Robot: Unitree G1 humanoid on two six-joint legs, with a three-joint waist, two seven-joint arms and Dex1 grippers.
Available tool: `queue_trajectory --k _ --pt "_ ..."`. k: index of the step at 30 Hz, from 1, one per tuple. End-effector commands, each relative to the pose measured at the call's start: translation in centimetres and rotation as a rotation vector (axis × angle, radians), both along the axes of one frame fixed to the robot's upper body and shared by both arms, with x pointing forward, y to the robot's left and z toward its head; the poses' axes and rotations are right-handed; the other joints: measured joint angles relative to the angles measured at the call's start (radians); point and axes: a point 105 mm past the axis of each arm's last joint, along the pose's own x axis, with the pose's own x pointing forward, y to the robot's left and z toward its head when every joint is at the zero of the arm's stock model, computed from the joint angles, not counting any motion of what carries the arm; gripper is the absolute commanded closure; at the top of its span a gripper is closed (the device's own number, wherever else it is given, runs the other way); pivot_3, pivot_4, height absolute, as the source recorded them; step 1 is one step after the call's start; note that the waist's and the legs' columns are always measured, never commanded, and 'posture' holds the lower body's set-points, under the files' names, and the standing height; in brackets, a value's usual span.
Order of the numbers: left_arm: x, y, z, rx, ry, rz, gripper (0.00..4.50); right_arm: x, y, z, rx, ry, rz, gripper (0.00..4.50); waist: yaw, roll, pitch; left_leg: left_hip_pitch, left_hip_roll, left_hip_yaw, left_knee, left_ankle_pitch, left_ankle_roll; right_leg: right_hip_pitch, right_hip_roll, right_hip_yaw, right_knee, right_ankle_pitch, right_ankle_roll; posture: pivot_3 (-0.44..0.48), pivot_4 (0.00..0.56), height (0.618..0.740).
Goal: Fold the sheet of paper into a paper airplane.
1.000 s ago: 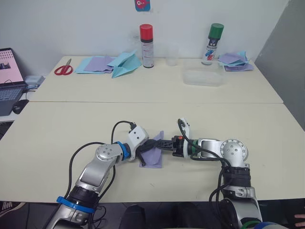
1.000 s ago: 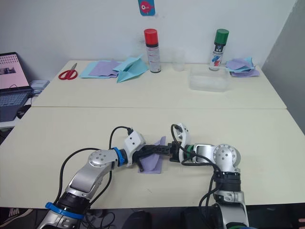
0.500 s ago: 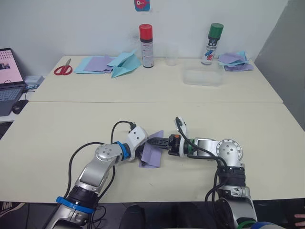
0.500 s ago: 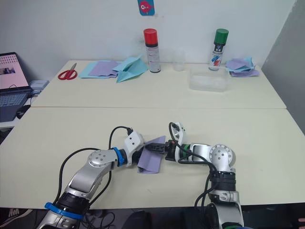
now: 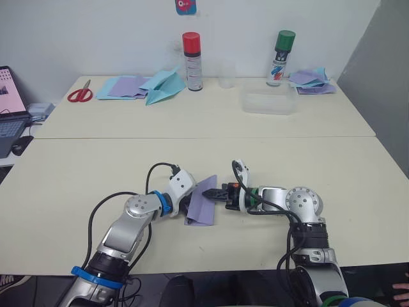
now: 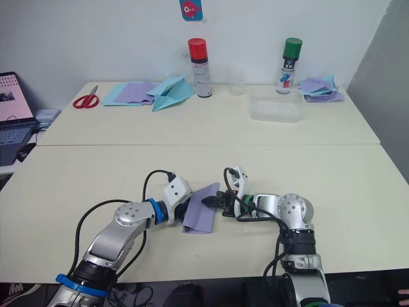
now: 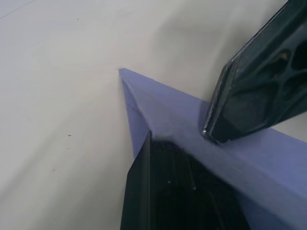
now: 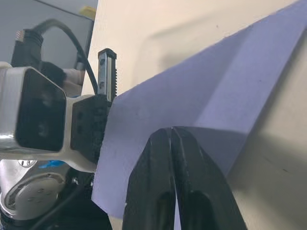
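Right hand (image 6: 206,201), fingers pressed together, is on top of the sheet of paper (image 6: 200,217) low centre (thin, limp, tear-prone, best held at its edges), the left hand (image 6: 185,208) open around its opposite edge.

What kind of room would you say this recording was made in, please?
Probably a lab or office set up for paper craft: two plain tables pushed together by a bare wall, with a laptop, scissors, spare coloured sheets and spray cans.
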Motion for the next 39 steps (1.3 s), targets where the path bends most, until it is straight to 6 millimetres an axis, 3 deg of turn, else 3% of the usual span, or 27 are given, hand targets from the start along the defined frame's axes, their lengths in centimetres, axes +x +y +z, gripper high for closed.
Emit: queue_trajectory --k 1,4,9,13,16,20,23,29,34,39 --pt "-1.1 1.5 -2.2 0.044 0.118 0.039 4.5 -0.1 0.0 -1.0 -0.06 -0.023 0.0 4.47 0.0 0.0 0.0 0.0 0.0 0.0 0.0 0.0 0.0 0.0 0.0 0.0 0.0 0.0 0.0 0.0 0.15 0.74" --pt "-1.5 2.7 -1.6 0.026 0.141 0.073 4.5 0.0 0.1 -1.5 -0.108 -0.067 0.0 4.47 -0.008 0.0 0.0 0.0 0.001 0.0 0.0 0.0 0.0 0.0 0.0 0.0 0.0 0.0 0.0 0.0 0.15 0.74" --pt "-2.6 5.6 1.1 -0.074 0.18 0.141 4.5 0.0 -0.1 -1.9 -0.138 -0.087 0.002 4.47 -0.016 -0.001 0.001 0.001 0.001 -0.001 -0.001 0.0 0.0 0.0 0.0 -0.001 0.001 0.0 0.0 0.0 0.15 0.74" --pt "-2.2 6.8 3.0 -0.128 0.152 0.175 4.5 0.1 -0.2 -2.1 -0.168 -0.112 0.008 4.47 -0.015 -0.003 0.003 0.001 0.0 -0.001 0.0 0.0 0.0 0.0 -0.001 -0.001 0.001 0.0 0.0 0.0 0.15 0.74" --pt "-1.6 6.1 5.3 -0.207 0.112 0.153 4.5 0.4 -0.2 -2.2 -0.2 -0.137 0.01 4.47 -0.01 -0.006 0.005 0.001 -0.001 0.0 0.0 0.0 0.0 0.0 -0.003 -0.001 0.0 0.0 0.0 0.0 0.15 0.74" --pt "-1.1 3.1 7.6 -0.28 0.07 0.07 4.5 0.7 -0.2 -2.1 -0.214 -0.149 0.002 4.47 -0.001 -0.009 0.004 0.0 -0.001 0.001 0.001 0.0 0.0 0.0 -0.004 0.0 -0.001 0.001 0.001 0.0 0.15 0.74" --pt "-0.9 1.7 7.0 -0.258 0.081 0.045 4.5 0.9 -0.2 -2.1 -0.221 -0.151 -0.001 4.47 0.0 -0.009 0.004 0.0 -0.002 0.002 0.001 0.0 0.0 0.0 -0.004 0.001 -0.001 0.001 0.002 0.0 0.15 0.74" --pt "-0.2 2.0 1.7 -0.021 0.112 0.078 4.5 0.8 -0.6 -2.1 -0.225 -0.146 -0.012 4.47 0.0 -0.009 0.004 0.0 -0.002 0.001 0.0 0.0 0.0 0.0 -0.004 0.0 -0.001 0.001 0.001 0.0 0.15 0.74" --pt "-0.1 2.3 -0.1 0.039 0.14 0.062 4.5 0.8 -0.9 -1.7 -0.221 -0.145 -0.017 4.47 0.006 -0.008 0.005 0.0 -0.002 0.002 0.0 0.0 0.0 0.0 -0.005 0.0 -0.002 0.001 0.001 0.0 0.15 0.74" --pt "0.1 1.7 -0.7 0.033 0.147 0.034 4.5 1.0 -1.1 -1.1 -0.218 -0.146 -0.028 4.47 0.015 -0.008 0.005 0.0 -0.003 0.003 0.001 0.0 0.0 0.0 -0.006 0.0 -0.002 0.001 0.001 0.0 0.15 0.74"
